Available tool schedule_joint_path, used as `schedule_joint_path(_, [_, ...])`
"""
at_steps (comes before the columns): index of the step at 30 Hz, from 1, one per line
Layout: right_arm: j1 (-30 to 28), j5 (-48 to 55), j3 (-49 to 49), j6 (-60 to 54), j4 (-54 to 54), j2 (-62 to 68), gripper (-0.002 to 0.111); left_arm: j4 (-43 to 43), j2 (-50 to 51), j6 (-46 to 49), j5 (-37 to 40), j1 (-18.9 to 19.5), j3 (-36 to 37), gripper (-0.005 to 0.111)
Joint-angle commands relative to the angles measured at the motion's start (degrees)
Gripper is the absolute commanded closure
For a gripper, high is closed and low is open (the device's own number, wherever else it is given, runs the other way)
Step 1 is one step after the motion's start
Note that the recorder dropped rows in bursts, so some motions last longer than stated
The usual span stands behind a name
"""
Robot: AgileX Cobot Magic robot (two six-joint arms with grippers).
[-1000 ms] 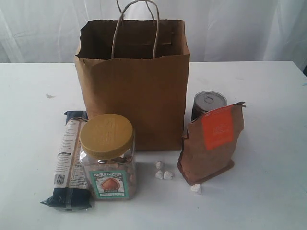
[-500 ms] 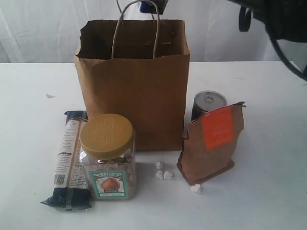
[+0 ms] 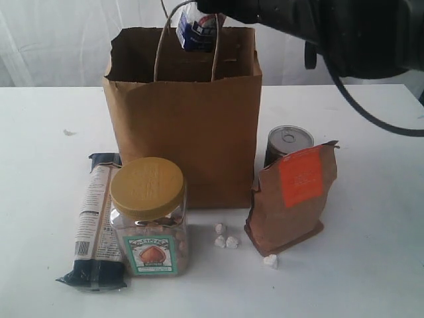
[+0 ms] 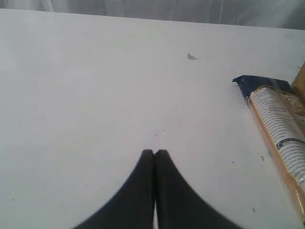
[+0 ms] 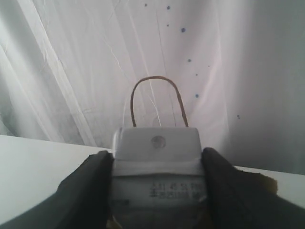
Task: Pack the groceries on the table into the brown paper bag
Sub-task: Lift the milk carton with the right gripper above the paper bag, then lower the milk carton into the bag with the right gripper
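The brown paper bag (image 3: 189, 116) stands open at mid-table. My right gripper (image 3: 207, 10) reaches in from the upper right, shut on a small white-blue carton (image 3: 193, 30) that hangs just above the bag's mouth between the handles. The right wrist view shows the carton (image 5: 157, 167) clamped between both black fingers (image 5: 88, 186), a bag handle (image 5: 157, 81) beyond it. On the table (image 3: 371, 278) stand the tan-lidded nut jar (image 3: 149, 215), the long dark-blue packet (image 3: 98, 218), the orange-labelled pouch (image 3: 295, 195) and a dark tin can (image 3: 288, 142). My left gripper (image 4: 154, 152) is shut and empty over bare table, near the packet (image 4: 279, 129).
Small white crumbs (image 3: 225, 238) lie in front of the bag, and another (image 3: 269, 260) by the pouch. A white curtain (image 3: 59, 40) hangs behind the table. The right arm's dark body (image 3: 358, 33) fills the upper right of the exterior view.
The right arm has come in from the upper right and lowered the carton to the bag's mouth; a moment ago it was at the top edge of the view. The groceries on the table have not moved.
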Motion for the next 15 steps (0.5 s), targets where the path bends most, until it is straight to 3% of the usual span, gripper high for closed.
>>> schedule_joint_path(1, [-0.1, -1.1, 1.9, -0.7, -0.1, -0.3, 0.090, -0.5, -0.2, -0.2, 0.2, 0.1, 0.2, 0.107])
schedule_joint_path(15, [-0.1, -7.5, 6.7, -1.6, 1.1, -0.3, 0.078, -0.5, -0.2, -0.2, 0.2, 0.1, 0.2, 0.107])
